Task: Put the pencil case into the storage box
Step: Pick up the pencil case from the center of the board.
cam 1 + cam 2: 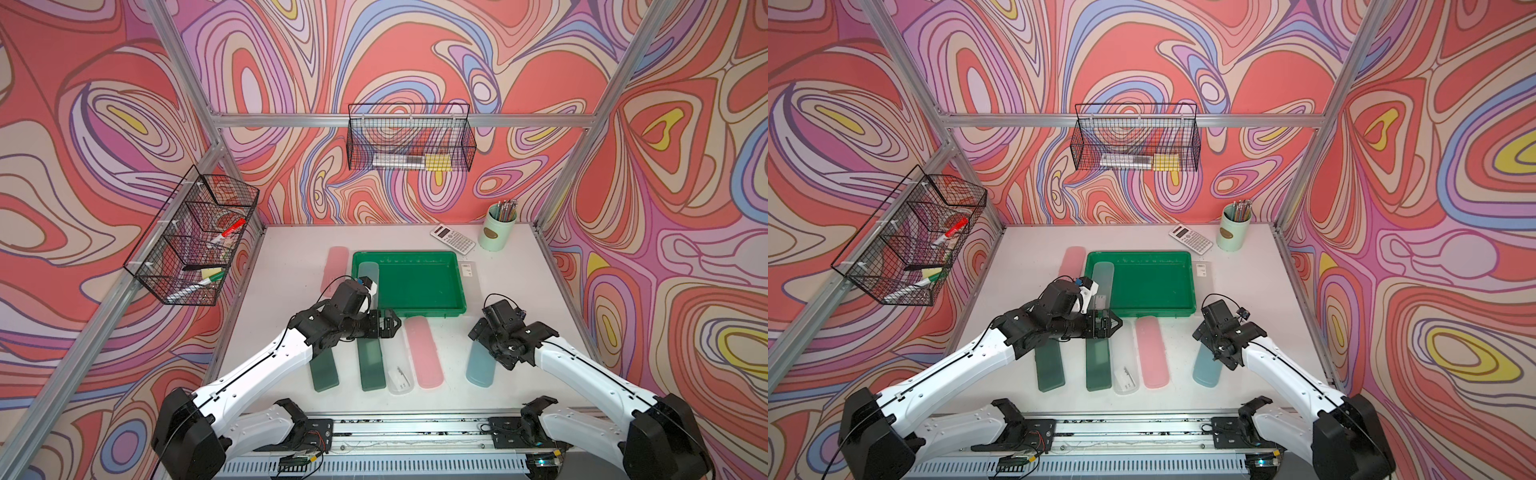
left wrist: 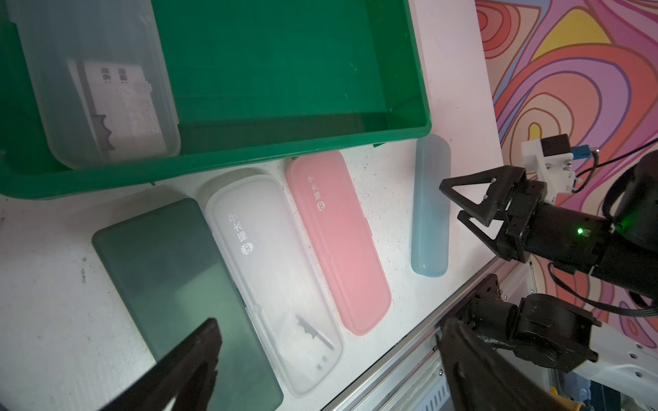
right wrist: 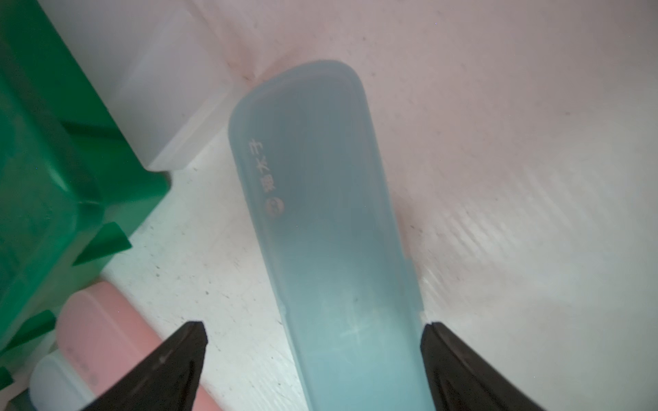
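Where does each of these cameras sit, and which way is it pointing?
Both top views: high above the arm bases, looking down at the table, storage box, left arm and right arm.
Left wrist: on the left arm, looking down at the storage box, pink pencil case and right claw; left claw fingers show.
Right wrist: on the right arm, looking along the blue pencil case between its open claw's fingers.
Shared: both wrist views show the blue pencil case.

storage box [image 1: 428, 311] bright green, one pencil case [image 3: 320, 231] pale blue — walls [image 1: 415, 50] swirled coral, lilac, yellow.
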You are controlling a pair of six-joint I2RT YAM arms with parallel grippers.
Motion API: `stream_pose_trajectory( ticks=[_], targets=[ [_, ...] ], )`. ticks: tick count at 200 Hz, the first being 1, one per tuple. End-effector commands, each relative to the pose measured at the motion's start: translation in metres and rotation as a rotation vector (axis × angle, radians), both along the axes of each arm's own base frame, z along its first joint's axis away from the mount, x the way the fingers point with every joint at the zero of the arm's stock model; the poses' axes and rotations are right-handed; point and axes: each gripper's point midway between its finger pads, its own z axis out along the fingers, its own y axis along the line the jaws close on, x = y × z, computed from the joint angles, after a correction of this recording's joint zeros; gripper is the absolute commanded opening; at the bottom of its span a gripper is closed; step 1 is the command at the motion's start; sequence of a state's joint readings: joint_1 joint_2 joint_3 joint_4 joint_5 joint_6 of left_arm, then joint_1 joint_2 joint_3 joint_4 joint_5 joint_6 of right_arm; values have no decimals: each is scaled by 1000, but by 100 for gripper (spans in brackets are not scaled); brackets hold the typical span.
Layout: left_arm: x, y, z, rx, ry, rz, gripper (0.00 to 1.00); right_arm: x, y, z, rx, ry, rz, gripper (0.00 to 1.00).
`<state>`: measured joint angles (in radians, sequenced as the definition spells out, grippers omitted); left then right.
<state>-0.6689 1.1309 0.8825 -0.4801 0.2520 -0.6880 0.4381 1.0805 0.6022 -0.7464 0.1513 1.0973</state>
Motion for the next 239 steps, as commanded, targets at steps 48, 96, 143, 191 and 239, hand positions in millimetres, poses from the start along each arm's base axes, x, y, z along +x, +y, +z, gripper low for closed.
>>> stream_pose_trajectory(
  ticks=[48, 96, 143, 191, 239],
  targets=[
    [-11, 20, -7, 28, -6, 50, 99, -43, 2, -2, -121, 95, 130, 97],
    [-4, 45, -3, 108, -84, 125, 99, -49, 16, -19, -130, 119, 178, 97],
    [3, 75, -4, 122, -52, 199, 99, -52, 18, -28, -167, 150, 214, 96],
    [-1, 71, -13, 82, -15, 201, 99, -49, 23, -30, -173, 151, 229, 94],
    [1, 72, -8, 82, -41, 204, 99, -48, 29, -30, -153, 133, 216, 92]
  ],
)
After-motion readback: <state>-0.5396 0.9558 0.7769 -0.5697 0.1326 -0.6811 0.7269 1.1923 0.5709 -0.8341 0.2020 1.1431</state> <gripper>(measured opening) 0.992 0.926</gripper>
